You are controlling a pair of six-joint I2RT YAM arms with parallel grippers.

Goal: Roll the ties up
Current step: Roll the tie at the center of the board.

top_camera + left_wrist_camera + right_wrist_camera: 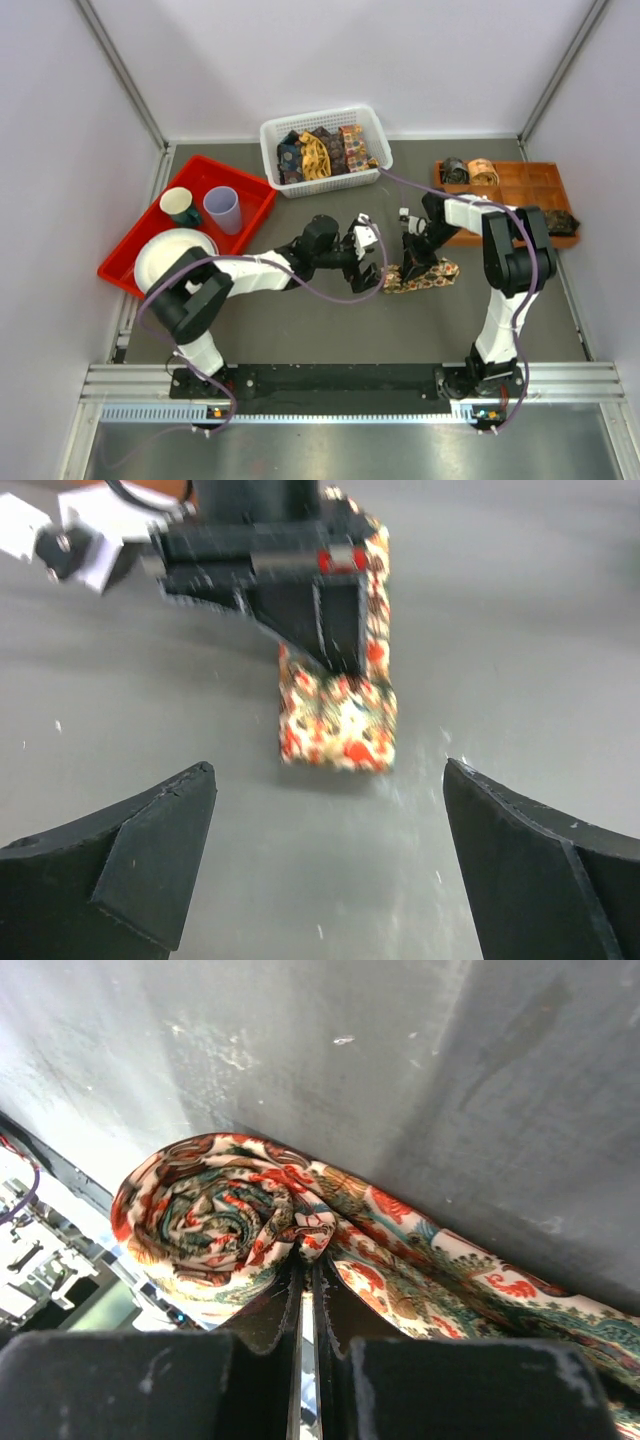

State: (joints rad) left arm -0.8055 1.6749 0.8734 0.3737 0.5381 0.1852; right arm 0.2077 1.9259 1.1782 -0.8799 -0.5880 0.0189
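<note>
A cream tie with red and green motifs (422, 274) lies mid-table, partly rolled. In the right wrist view its coil (215, 1210) sits left of my right gripper (308, 1262), which is shut on a fold of the tie's fabric. The loose tail (470, 1280) trails to the right. In the left wrist view the tie's coil is seen from its side, just beyond my left gripper (328, 770). That gripper is open and empty, with both fingers wide apart. From above, the left gripper (370, 262) hovers just left of the tie and the right gripper (412, 250) is over it.
A white basket (275, 135) at the back holds several unrolled ties (322, 152). An orange tray (520, 185) on the right holds rolled ties (470, 171). At the left, a red tray (255, 205) carries a green cup (180, 206), a clear cup (223, 209) and a white plate (165, 258).
</note>
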